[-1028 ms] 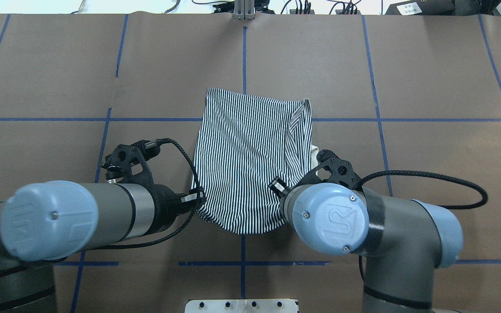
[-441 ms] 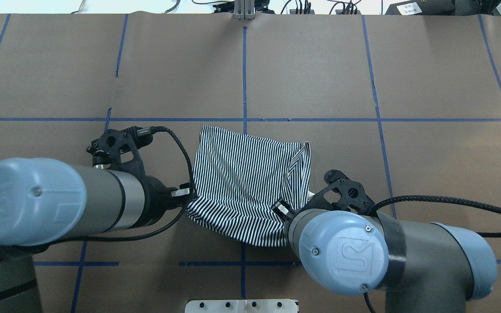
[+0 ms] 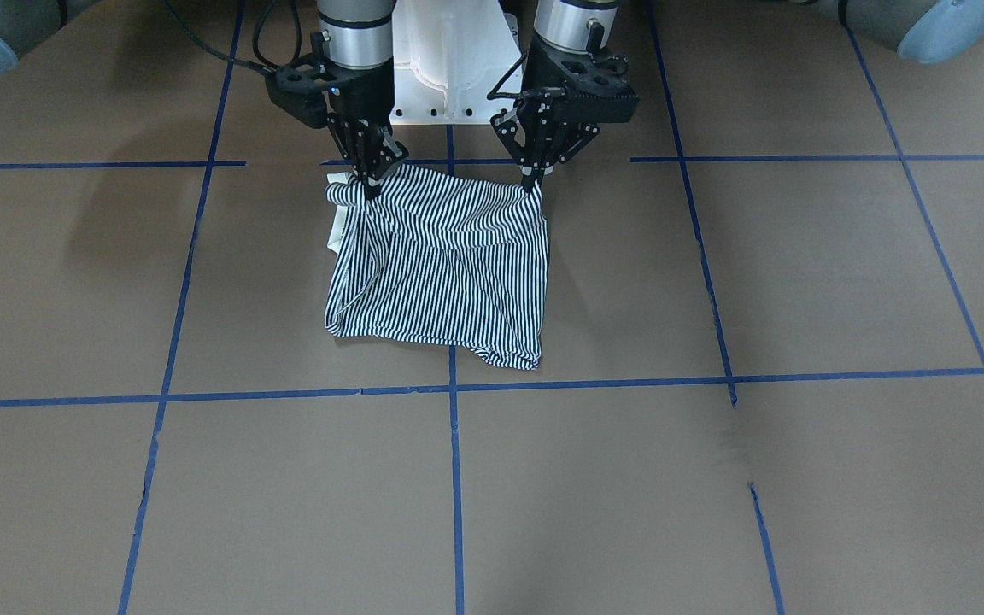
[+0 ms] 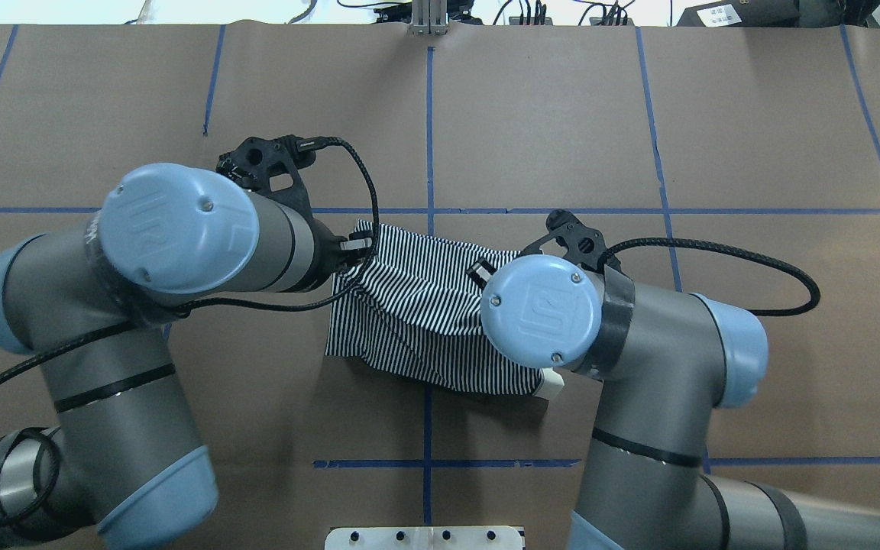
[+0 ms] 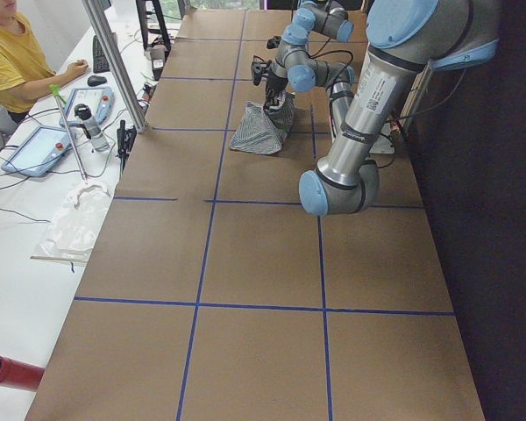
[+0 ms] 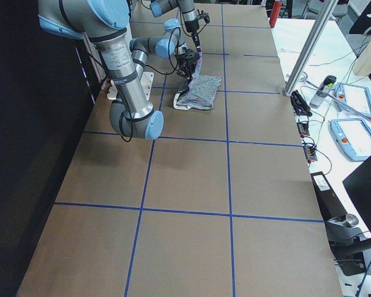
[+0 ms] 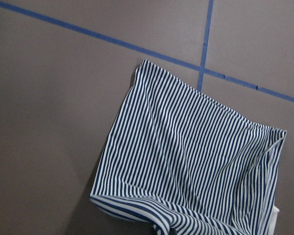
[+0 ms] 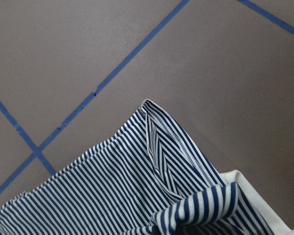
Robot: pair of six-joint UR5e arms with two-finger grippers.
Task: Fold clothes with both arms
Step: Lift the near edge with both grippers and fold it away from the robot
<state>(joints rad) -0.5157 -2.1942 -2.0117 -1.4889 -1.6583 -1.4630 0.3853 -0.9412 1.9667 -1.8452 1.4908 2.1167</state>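
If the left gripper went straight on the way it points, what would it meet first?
The left gripper points down, pinching the shirt. Below that cloth, it would probably meet the table.

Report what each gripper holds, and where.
Both hold the navy-and-white striped polo shirt: the left gripper and right gripper each pinch one corner of its raised edge.

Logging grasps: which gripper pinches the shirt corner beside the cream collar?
The right gripper; cream collar shows beside its corner of the shirt, none by the left gripper.
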